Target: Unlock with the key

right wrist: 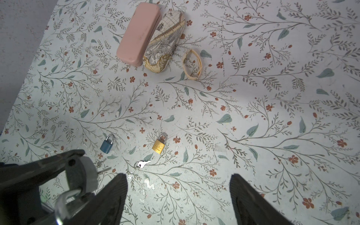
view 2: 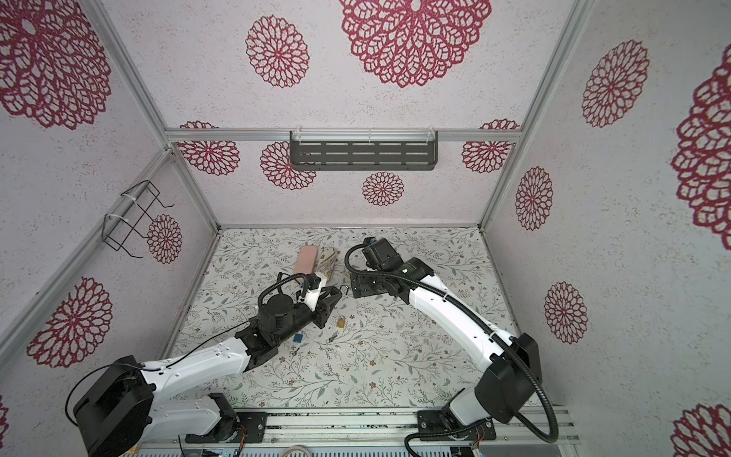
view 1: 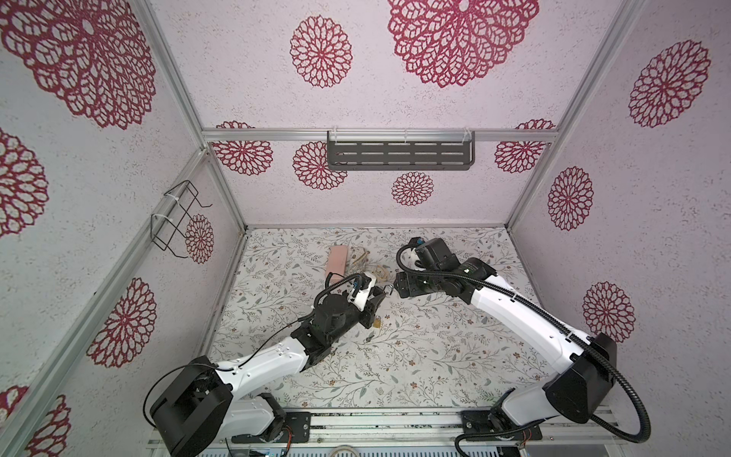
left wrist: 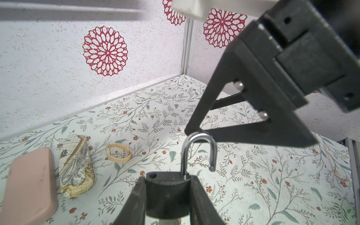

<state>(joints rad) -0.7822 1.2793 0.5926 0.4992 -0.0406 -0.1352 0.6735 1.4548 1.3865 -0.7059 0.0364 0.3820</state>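
No legible text; engraved mark on brass padlock (right wrist: 160,145) too small to read.

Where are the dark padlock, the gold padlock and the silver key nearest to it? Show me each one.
dark padlock (left wrist: 167,192), left wrist view, on its dark body.
gold padlock (right wrist: 159,147), right wrist view, on its brass body.
silver key (right wrist: 143,163), right wrist view, on its middle, beside the ring.

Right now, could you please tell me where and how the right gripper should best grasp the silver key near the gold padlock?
Take the key by its head, beside the ring, coming straight down: it lies flat on the table, so the fingers can probably only pinch its edges, and that leaves the blade free.
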